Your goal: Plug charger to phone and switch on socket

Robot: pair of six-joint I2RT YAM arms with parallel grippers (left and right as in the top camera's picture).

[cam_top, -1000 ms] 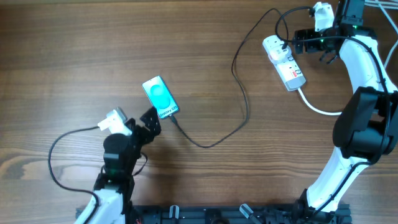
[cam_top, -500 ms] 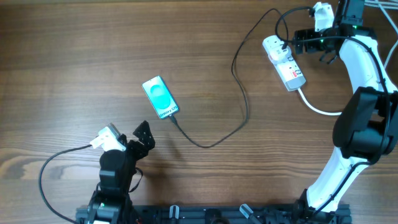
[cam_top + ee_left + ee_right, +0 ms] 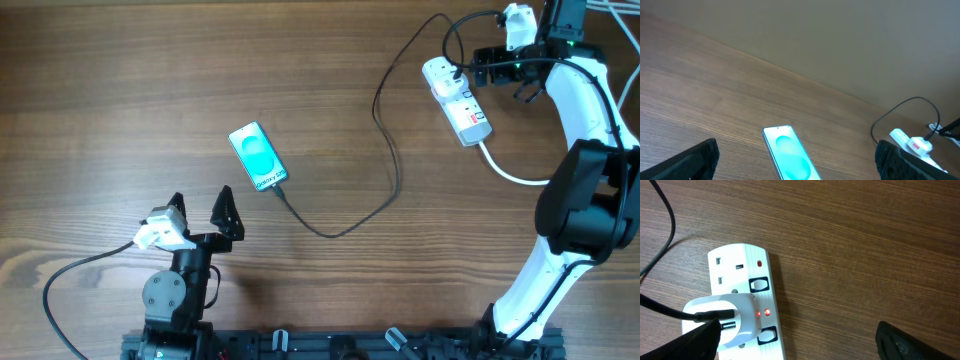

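The phone (image 3: 258,156) lies flat mid-table with a cyan screen; it also shows in the left wrist view (image 3: 790,157). The black charger cable (image 3: 385,130) runs from the phone's lower end in a loop up to a white plug adapter (image 3: 722,317) seated in the white power strip (image 3: 457,100). In the right wrist view a red light (image 3: 767,312) glows on the strip (image 3: 745,270). My left gripper (image 3: 200,215) is open and empty, below and left of the phone. My right gripper (image 3: 497,70) is open and empty, just right of the strip.
The strip's thick white cord (image 3: 510,172) runs down-right under the right arm. A black cable (image 3: 75,270) from the left wrist loops over the table's lower left. The table's far edge and a plain wall (image 3: 840,40) show in the left wrist view.
My left arm has drawn back down and left, away from the phone, and its fingers have stayed wide open. The right arm, phone and cable have not moved.
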